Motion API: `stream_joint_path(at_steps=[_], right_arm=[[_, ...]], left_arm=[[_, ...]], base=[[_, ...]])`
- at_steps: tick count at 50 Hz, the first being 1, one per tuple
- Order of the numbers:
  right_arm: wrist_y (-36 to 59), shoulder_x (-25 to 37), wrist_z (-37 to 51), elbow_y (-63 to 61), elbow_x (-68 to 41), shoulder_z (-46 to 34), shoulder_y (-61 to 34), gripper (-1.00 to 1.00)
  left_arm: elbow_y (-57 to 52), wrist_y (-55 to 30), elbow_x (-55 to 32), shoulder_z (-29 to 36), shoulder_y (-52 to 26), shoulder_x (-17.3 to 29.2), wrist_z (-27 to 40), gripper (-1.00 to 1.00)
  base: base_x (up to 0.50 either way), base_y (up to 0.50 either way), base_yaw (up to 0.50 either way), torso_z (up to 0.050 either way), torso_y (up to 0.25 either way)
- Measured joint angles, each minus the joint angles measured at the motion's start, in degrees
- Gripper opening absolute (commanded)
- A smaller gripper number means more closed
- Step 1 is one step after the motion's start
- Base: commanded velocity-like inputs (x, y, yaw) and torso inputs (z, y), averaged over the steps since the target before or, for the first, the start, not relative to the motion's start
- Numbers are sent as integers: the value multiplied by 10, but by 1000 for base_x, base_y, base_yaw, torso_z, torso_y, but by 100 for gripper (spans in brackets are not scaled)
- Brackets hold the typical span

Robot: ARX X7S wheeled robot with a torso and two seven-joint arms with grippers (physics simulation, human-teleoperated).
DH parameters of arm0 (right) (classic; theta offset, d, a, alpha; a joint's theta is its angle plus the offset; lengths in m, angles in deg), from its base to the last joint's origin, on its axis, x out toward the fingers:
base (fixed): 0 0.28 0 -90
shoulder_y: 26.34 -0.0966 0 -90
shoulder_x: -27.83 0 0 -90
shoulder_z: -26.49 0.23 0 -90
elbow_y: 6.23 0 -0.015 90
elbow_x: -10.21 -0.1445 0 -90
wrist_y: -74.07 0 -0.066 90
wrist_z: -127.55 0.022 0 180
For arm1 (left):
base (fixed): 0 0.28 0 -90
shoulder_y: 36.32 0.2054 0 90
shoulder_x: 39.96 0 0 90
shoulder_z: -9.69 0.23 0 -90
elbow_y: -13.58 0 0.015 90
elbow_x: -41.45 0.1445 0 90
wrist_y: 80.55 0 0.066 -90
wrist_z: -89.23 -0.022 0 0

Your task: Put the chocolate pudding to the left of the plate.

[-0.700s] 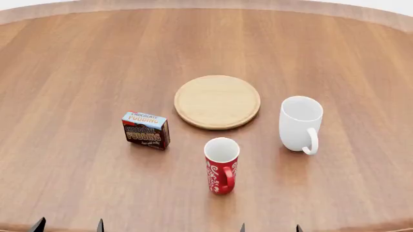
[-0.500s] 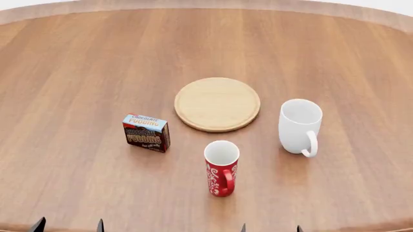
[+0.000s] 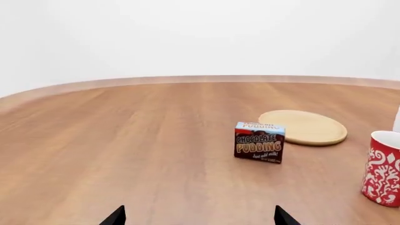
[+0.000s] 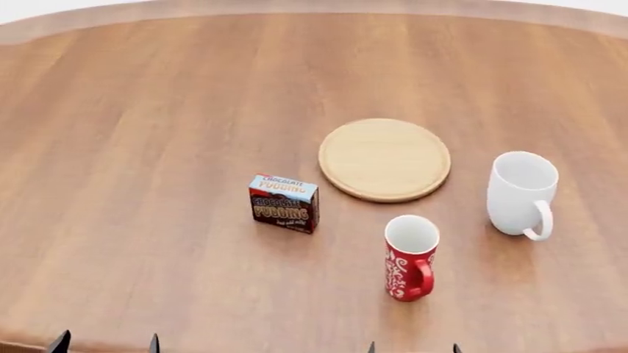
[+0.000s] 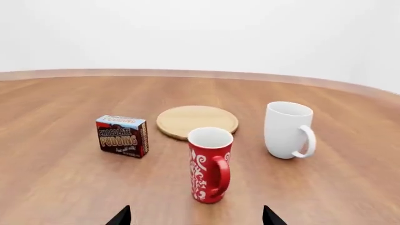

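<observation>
Everything on the surface (image 4: 128, 110) now sits further right in the head view than half a second ago, while the spacing between the things is unchanged, so the camera has turned and nothing has been handled. The pudding (image 4: 284, 203) stands upright, left of and nearer than the plate (image 4: 384, 159), apart from it. Both the left end effector (image 4: 106, 343) and the right end effector (image 4: 412, 347) hang wide and empty at the near edge, so I judge the reach is not yet begun.

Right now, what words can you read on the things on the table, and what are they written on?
"CHOCOLATE PUDDING" on the front of the chocolate pudding carton.
"CHOCOLATE PUDDING" again, smaller, on the carton's light blue top.
A small white line under the front title: "Just add milk!".
The red mug has only white swirl patterns, no words.
The white mug and the plate carry no text.
</observation>
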Motion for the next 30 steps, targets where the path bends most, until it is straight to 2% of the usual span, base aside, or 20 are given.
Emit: stream_joint_path(at_steps=[25, 30], right_arm=[[-5, 16, 14, 6, -21, -23, -3, 100], [-7, 17, 16, 8, -26, -27, -4, 100]], left_arm=[[0, 2, -15, 22, -1, 18, 19, 100], [-1, 1, -18, 25, -1, 22, 23, 100]], base=[[0, 500, 0, 0, 0], [0, 106, 0, 0, 0]])
